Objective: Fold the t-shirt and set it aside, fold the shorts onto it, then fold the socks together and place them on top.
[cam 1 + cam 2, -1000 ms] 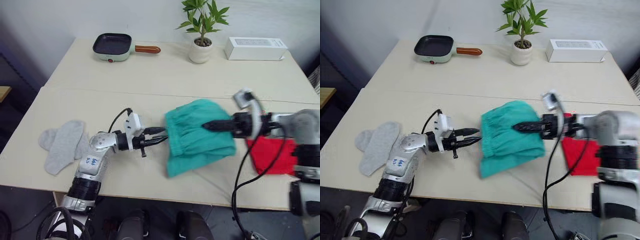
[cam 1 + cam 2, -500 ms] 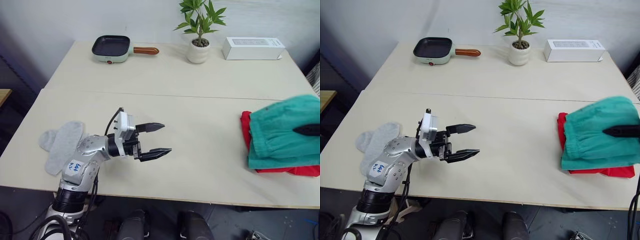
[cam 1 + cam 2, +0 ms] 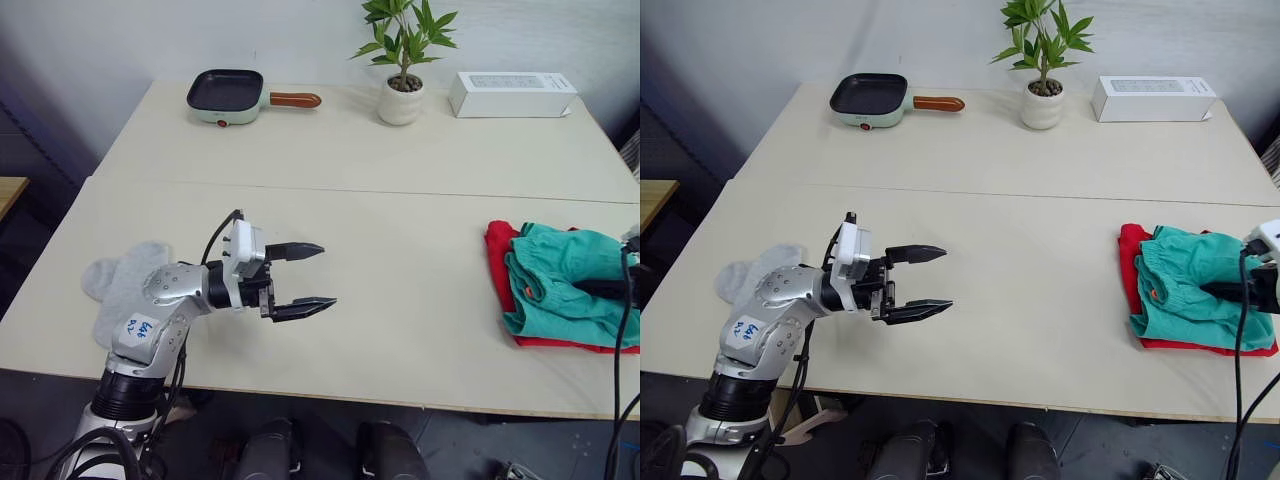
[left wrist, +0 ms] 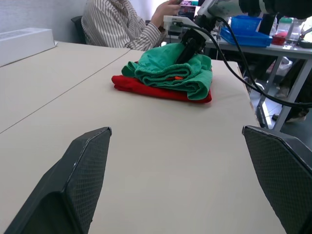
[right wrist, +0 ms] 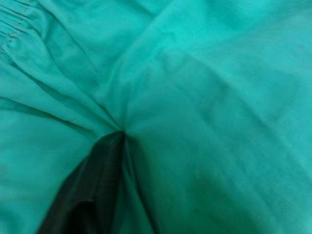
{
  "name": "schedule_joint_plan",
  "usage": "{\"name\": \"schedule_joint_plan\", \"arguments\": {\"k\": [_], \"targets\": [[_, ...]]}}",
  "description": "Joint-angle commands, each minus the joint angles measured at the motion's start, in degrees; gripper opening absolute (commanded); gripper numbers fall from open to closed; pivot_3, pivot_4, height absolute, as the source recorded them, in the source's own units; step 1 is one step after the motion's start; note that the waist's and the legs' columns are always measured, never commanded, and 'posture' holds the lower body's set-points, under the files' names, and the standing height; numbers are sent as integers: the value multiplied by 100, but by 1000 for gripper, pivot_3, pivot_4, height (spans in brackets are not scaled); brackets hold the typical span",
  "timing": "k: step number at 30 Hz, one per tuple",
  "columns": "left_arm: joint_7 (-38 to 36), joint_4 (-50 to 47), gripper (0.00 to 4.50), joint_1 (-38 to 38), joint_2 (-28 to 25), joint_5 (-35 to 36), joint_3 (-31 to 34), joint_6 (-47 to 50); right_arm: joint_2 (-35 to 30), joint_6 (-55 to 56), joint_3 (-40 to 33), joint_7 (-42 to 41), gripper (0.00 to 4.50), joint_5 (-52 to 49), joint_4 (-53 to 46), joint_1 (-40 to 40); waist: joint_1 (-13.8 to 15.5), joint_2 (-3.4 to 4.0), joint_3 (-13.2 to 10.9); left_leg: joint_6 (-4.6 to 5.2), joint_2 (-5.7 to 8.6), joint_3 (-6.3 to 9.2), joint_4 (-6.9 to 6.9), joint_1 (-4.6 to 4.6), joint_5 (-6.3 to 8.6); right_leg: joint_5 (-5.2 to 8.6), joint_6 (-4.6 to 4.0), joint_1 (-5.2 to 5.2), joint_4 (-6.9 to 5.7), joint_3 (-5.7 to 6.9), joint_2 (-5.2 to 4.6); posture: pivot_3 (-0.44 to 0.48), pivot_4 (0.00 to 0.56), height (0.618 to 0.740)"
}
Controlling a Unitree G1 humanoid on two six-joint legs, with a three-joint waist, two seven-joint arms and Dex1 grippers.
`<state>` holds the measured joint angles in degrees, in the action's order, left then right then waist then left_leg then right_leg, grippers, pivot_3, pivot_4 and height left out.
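Shorts [image 3: 1192, 285] lie folded on the t-shirt [image 3: 1137, 287], and the right gripper [image 3: 1218, 291] is pinched into their fabric. The left gripper [image 3: 311, 275], jaws wide apart and holding nothing, hovers over bare table [image 3: 400, 250]; socks [image 3: 118, 287] lie flat behind its arm, unfolded. Two steps look done; only the socks remain.

A big pale table [image 3: 400, 160] stands against a white wall [image 3: 120, 40]. Along its far edge sit a small pan [image 3: 228, 93], a potted plant [image 3: 403, 60] and a white box [image 3: 512, 95] — the floor [image 3: 30, 240] beside it looks dark.
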<state>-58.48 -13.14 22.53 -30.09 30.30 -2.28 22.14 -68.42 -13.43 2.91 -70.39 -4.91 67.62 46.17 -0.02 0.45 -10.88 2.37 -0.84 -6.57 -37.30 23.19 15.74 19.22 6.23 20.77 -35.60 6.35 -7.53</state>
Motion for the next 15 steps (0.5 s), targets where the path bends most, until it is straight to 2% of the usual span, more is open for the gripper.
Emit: {"name": "schedule_joint_plan", "arguments": {"k": [1,2,6,7,10,15], "targets": [[-120,90,4500,144,-139,16,174,-135,-629,1262,-476,486,4116,86,-167,-172,1,7,-4,0,1,0,0,0,0,0,0,0,0,1,0,0,150,740],[-165,150,4500,150,-192,21,199,-126,-762,1418,-565,571,4450,87,-253,-217,-6,7,-4,0,2,-2,0,0,0,0,0,2,-2,-1,0,0,150,740],[-308,361,4500,174,-370,39,267,-100,-968,2166,-1100,627,4481,-178,-941,-404,-63,8,-5,-3,-6,-15,6,-6,0,0,0,8,-1,-3,3,0,150,740],[-317,413,4500,186,-396,33,291,-94,-929,1966,-1294,525,4481,-378,-1284,-462,-89,8,-5,-4,-9,-16,9,-11,0,0,0,6,-2,-4,4,0,150,740],[-372,584,4500,232,-455,16,339,-112,-604,1305,-1897,196,4481,-1117,-2761,-1228,-140,4,-7,-8,-13,-15,10,-14,-2,0,0,5,-8,-11,4,0,150,740],[-301,772,4500,217,-487,-146,439,-356,415,-173,-2584,751,4481,-2095,-5799,-2945,-48,-18,-5,-12,-25,-13,-3,-12,3,0,0,19,-27,-25,8,0,150,740]]}}
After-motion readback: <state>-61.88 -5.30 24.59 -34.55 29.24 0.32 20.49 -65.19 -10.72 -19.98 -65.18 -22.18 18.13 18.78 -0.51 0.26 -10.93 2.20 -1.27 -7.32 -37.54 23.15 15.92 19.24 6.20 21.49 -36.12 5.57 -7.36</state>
